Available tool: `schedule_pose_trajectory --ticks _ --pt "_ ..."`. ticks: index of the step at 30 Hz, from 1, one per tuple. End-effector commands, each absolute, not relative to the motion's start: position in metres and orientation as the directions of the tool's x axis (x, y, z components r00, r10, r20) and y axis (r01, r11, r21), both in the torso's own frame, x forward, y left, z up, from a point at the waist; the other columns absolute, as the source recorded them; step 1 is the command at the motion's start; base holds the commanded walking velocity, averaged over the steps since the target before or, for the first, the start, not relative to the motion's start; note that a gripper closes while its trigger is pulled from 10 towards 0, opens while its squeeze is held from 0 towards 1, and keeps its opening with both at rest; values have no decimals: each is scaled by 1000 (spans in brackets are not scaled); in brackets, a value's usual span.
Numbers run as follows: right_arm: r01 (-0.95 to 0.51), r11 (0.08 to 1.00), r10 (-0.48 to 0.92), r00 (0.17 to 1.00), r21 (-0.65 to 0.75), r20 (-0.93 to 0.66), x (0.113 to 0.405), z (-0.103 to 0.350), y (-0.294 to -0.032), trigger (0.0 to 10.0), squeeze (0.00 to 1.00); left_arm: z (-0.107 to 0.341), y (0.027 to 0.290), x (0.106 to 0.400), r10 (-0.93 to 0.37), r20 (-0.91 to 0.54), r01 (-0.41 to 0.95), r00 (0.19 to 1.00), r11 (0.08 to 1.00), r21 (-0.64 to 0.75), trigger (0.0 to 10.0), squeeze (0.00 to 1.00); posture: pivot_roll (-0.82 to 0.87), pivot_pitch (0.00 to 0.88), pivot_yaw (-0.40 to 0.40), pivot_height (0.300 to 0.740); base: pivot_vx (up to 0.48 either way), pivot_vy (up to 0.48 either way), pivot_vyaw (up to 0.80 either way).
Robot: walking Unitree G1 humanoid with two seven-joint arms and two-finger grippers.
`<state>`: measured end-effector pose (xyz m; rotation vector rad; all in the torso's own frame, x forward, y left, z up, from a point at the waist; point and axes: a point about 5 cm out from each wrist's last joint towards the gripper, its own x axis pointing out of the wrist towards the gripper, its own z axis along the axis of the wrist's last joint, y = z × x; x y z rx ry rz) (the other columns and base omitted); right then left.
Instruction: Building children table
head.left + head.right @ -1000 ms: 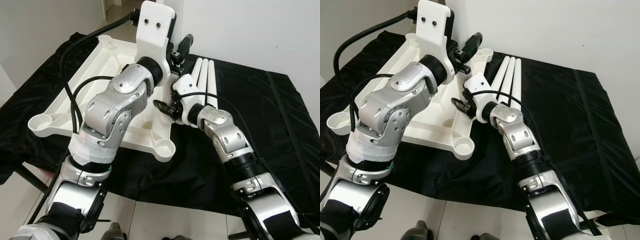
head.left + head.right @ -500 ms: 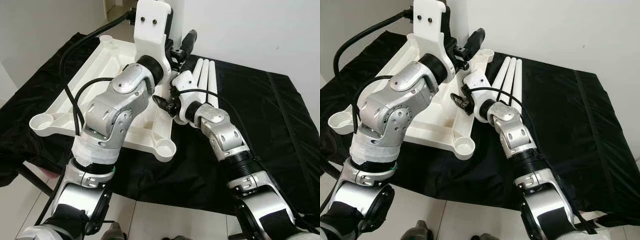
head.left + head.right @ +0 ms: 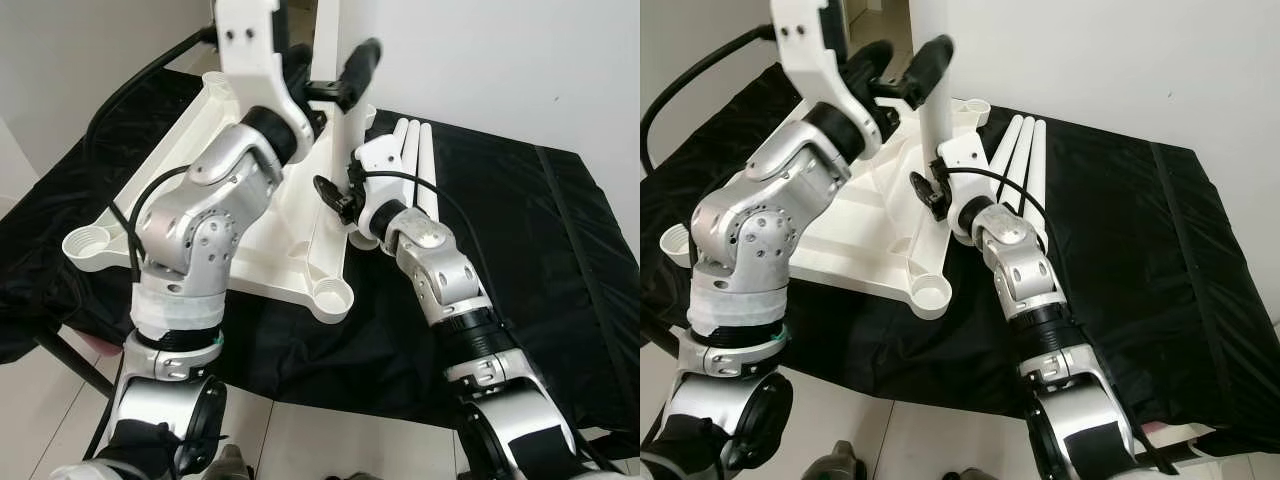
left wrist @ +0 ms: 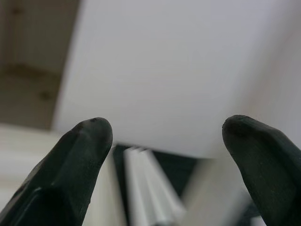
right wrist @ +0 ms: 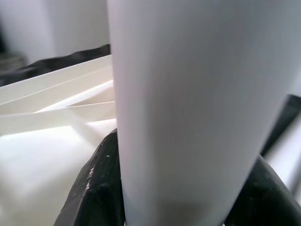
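Left arm: elbow bent sharply, forearm raised steeply, wrist high. Left claw (image 3: 902,72) points sideways toward the right arm, fingers (image 4: 70,165) spread apart, gripping nothing. Right arm: extended forward and up. Right claw (image 5: 188,188) sits below the left claw, fingers clamped around a white upright leg (image 5: 188,94).

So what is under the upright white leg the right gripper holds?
The upside-down white tabletop lies under the upright leg, on the black cloth. The right gripper grips the leg low down and covers its foot, so whether it sits in a socket is hidden.
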<state>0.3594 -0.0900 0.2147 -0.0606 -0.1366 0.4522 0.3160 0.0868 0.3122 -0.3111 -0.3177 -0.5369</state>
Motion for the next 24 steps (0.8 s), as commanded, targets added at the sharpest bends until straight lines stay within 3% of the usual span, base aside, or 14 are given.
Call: schedule_pose_trajectory --ticks 1,14,17,22,24 --pt "-389 920 391 909 -44 142 358 216 -99 10000 0 302 96 319 -371 329 456 868 859 -233 10000 0 181 38 -73 740 0 0 0" --pt "-394 918 397 906 -49 150 340 199 -103 10000 0 258 105 308 -375 231 422 898 882 -207 10000 0 166 53 -80 740 0 0 0" --pt "-410 911 413 897 -54 155 336 197 -102 10000 0 250 105 305 -389 223 427 894 891 -157 10000 0 164 53 -81 740 0 0 0" --pt "-470 881 471 861 -54 191 322 193 -103 10000 0 211 105 291 -447 122 440 886 895 76 10000 0 161 57 -86 740 0 0 0" --pt "-477 877 477 856 -52 198 320 193 -103 10000 0 207 105 289 -458 111 450 882 888 89 10000 0 162 60 -88 740 0 0 0"
